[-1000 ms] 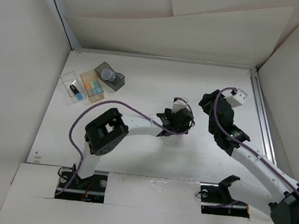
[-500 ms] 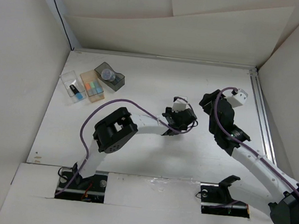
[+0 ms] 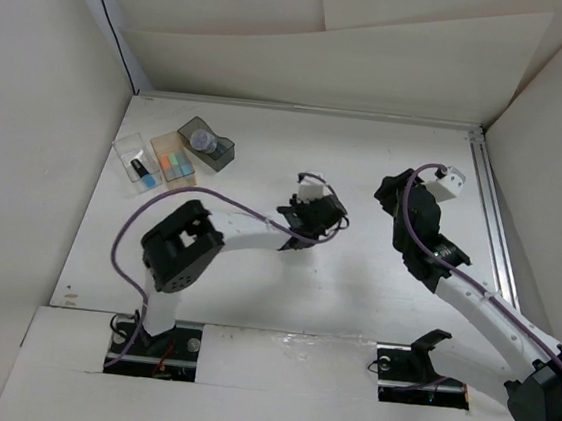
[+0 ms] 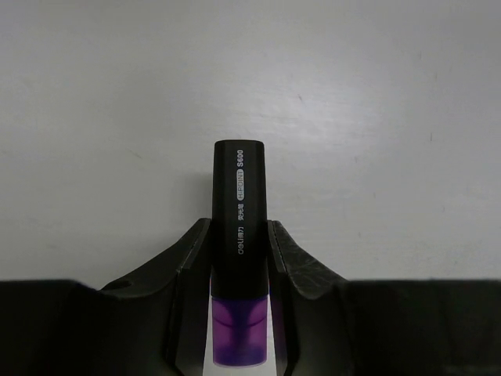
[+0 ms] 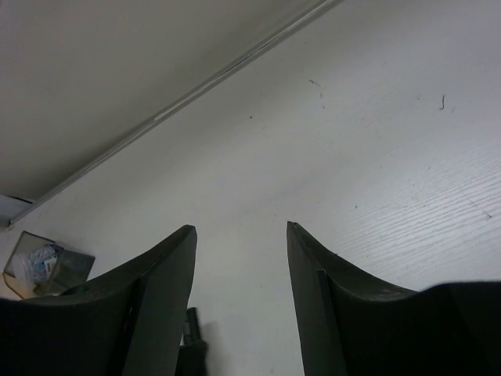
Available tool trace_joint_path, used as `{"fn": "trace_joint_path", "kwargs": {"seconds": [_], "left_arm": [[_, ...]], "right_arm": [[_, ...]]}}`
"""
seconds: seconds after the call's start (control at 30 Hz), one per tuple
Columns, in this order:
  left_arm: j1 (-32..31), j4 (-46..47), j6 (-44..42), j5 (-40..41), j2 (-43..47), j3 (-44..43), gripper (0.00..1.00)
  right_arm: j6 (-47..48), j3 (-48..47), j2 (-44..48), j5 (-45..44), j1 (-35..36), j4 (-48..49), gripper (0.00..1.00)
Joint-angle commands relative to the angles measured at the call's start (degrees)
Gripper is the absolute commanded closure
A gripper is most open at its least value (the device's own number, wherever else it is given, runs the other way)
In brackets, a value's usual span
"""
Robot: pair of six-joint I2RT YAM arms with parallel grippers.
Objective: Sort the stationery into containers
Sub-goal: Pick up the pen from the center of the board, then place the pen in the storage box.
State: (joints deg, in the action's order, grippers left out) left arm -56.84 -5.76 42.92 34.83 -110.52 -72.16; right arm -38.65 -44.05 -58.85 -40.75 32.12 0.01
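Left gripper (image 3: 306, 216) — leftward, jaws now tight on purple-ended marker (image 4: 239, 196)

Matt black plastic marker (image 4: 239, 204) with translucent purple end; matt white table (image 4: 352, 117), faintly scuffed

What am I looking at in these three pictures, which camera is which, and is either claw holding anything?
Two robot arms are bolted at the near edge of a white table. The wide picture is from a fixed camera above and behind them; the other two come from cameras on each wrist, looking along that arm's own fingers. The left gripper is shut on a black marker with a purple end, shown in the left wrist view. The right gripper is open and empty. At the table's far left stand three small boxes: a clear box, an amber box and a dark grey box, each already holding some stationery.
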Motion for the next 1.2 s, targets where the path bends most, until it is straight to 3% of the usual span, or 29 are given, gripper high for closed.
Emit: {"fn": "trace_joint_path", "kwargs": {"seconds": [0.0, 0.27, 0.43, 0.57, 0.7, 0.9, 1.1, 1.17], "left_arm": [[8.7, 1.5, 0.2, 1.9, 15.0, 3.7, 1.0], [36.0, 4.4, -1.9, -6.2, 29.0, 8.8, 1.0], [54.1, 3.7, -4.6, -10.7, 26.3, 7.0, 1.0], [62.0, 1.2, -5.8, -11.3, 20.5, 3.6, 1.0], [65.4, 0.7, -6.4, -11.3, 16.7, 3.0, 0.98], [65.4, -1.4, -7.2, -8.1, 10.4, -1.6, 0.87], [65.4, -0.2, -8.5, -6.8, 9.2, -2.2, 0.7], [65.4, -0.8, -9.0, -6.1, 9.2, -3.8, 0.7]], "right_arm": [[-0.5, -0.1, 1.0, 0.5, -0.8, 0.9, 0.44], [0.6, -0.6, -1.7, 4.2, -0.8, 2.1, 0.44], [1.2, -1.1, -2.8, 5.8, -0.8, 2.1, 0.44], [1.7, -1.1, -3.4, 6.5, -0.8, 2.7, 0.44], [1.7, -1.1, -4.0, 7.5, -0.8, 3.2, 0.44], [2.3, -1.7, -4.5, 8.1, -0.3, 3.2, 0.44], [2.8, -1.7, -4.5, 8.6, -0.3, 3.8, 0.44], [2.8, -1.7, -4.5, 8.6, -0.3, 3.8, 0.44]]}}
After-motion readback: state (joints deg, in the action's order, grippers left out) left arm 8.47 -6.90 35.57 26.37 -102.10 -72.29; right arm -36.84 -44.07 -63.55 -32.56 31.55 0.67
